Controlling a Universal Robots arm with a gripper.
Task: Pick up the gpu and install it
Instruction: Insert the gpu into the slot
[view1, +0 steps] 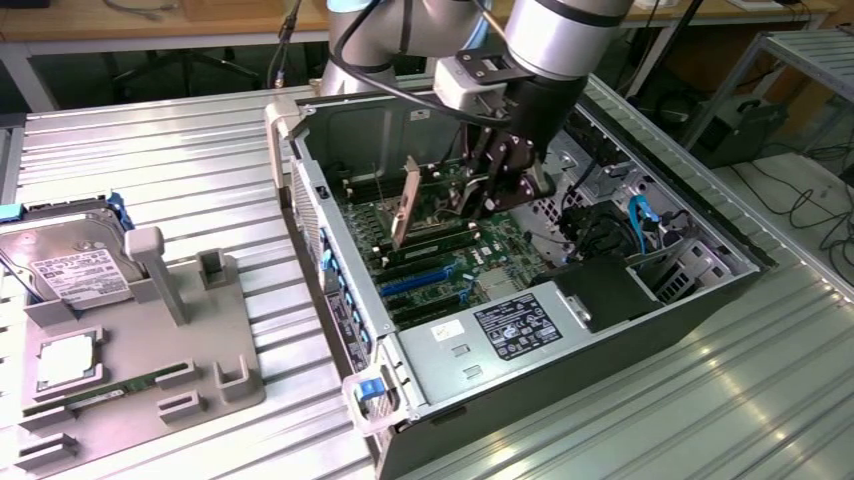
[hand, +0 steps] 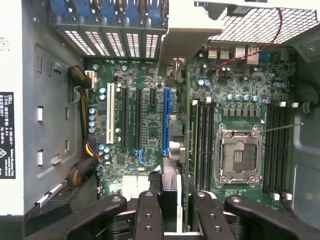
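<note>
I am pinching the gpu (view1: 411, 205) edge-on in my claw (hand: 170, 197), holding it upright inside the open computer case (view1: 694, 285), just above the motherboard (hand: 150, 130). I am judging it should stay square to the blue slot (hand: 165, 120).

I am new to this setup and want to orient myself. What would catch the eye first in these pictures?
First comes the robot arm, which reaches into the open computer case in the middle of the exterior view. Its jaws hold the gpu edge-on above the green motherboard, close to the long blue slot. On the exterior view's left, a hard drive sits in a grey holder.
</note>
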